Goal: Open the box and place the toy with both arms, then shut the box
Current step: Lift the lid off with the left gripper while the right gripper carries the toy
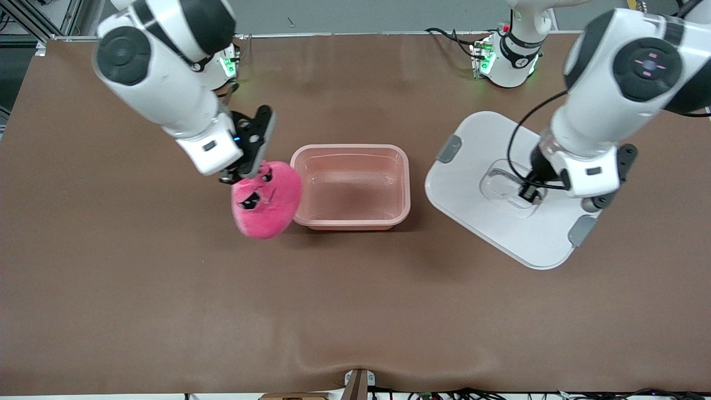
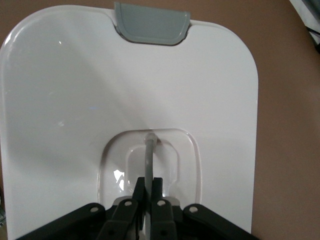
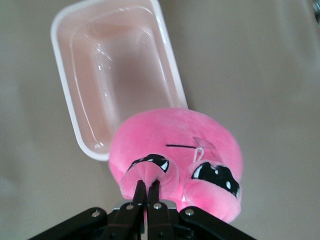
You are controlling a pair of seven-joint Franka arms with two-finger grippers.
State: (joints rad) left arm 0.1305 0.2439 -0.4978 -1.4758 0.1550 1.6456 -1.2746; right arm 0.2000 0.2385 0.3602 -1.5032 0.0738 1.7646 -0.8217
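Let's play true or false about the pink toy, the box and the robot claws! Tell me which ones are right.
1. The box has its lid on. False: the box is open, and the lid is off it, toward the left arm's end of the table.
2. The right claw is pinching the toy. True.
3. The toy is lying inside the box. False: it hangs from the right claw beside the box, by the rim, and the box has nothing in it.
4. The left claw is shut on the lid's clear handle. True.
5. The lid has grey clips at two of its edges. True.
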